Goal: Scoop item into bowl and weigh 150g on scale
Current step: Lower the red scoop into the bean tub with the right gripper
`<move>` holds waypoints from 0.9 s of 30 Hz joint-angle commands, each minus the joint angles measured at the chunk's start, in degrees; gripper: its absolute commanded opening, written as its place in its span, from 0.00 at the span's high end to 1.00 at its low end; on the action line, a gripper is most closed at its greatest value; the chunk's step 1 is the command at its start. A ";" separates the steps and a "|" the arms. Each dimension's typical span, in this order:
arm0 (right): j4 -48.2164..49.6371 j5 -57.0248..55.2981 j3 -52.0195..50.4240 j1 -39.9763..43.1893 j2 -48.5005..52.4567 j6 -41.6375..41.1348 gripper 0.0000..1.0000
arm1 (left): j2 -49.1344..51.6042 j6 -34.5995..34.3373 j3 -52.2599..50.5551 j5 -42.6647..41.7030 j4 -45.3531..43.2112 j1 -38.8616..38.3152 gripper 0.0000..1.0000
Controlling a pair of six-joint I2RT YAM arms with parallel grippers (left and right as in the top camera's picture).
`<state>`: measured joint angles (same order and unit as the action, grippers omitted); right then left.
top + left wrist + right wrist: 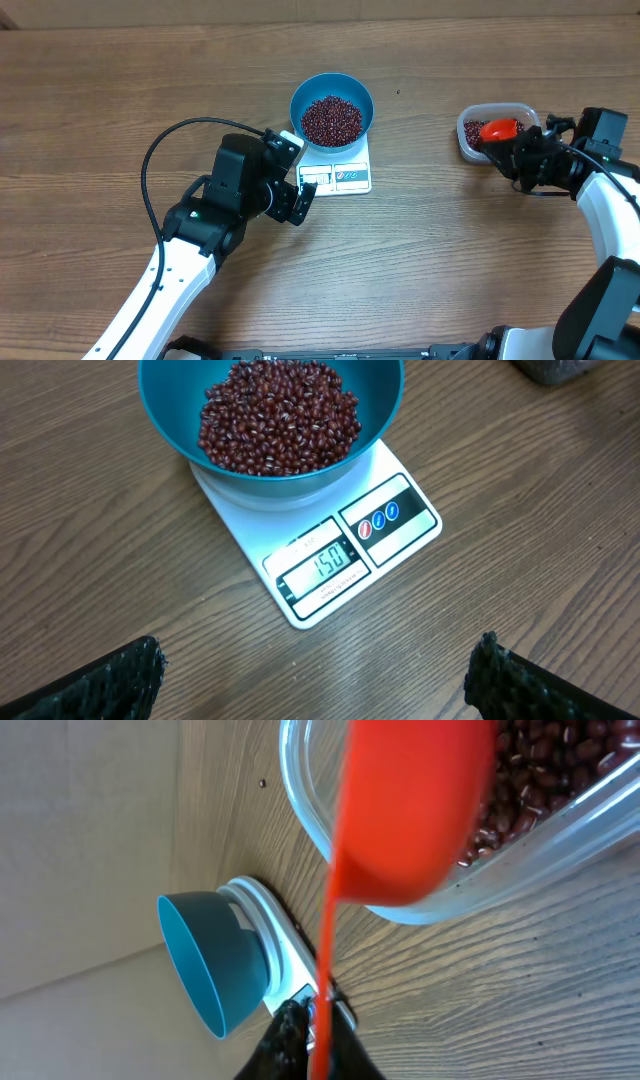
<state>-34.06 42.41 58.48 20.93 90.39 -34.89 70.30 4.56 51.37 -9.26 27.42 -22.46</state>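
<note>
Beans, small, dark red-maroon and loose [331,119], lie in two heaps on the brown wooden worktop [120,80]. The larger heap covers only the bottom of the round, deep, bright-blue bowl [293,108]. That bowl stands on the small flat white rectangular kitchen scale [335,178], near the middle of the worktop towards its far edge, and the display shows 150. The rest lie in the clear rounded-rectangular plastic tub [463,135] near the right edge.

The left gripper [315,660] hangs with its jaws wide open and empty on the near side of the scale. The bowl and its beans are beyond the jaws, not between them. The right gripper [517,152] has its jaws closed on the thin handle of the orange-red plastic scoop [498,129], whose cup sits over the tub. Whether it touches the beans there I cannot tell.

The loaded bowl is probably stiff, smooth-walled and fairly weighty, so the rim looks like the place to take hold, keeping it level. The heap will likely pour and scatter. Jaws cannot pinch it, so it travels only in the scoop or bowl. Each bean seems hard, light and quick to roll away.
</note>
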 commanded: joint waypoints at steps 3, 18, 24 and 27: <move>0.63 -2.75 -1.31 0.20 0.15 -1.90 0.89 | 0.11 0.39 0.87 -0.68 -0.20 0.33 0.00; 2.73 -0.48 -2.47 0.22 3.80 -2.14 0.56 | 0.11 0.39 0.87 -0.68 -0.20 0.33 0.00; -2.78 0.63 0.24 0.22 1.51 3.17 0.34 | 0.11 0.39 0.87 -0.68 -0.20 0.33 0.00; -9.81 -2.12 3.45 0.22 -0.98 6.01 0.23 | 0.11 0.39 0.87 -0.68 -0.20 0.33 0.00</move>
<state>-41.01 41.74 57.36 20.97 93.56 -32.95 70.30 4.56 51.37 -9.26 27.44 -22.46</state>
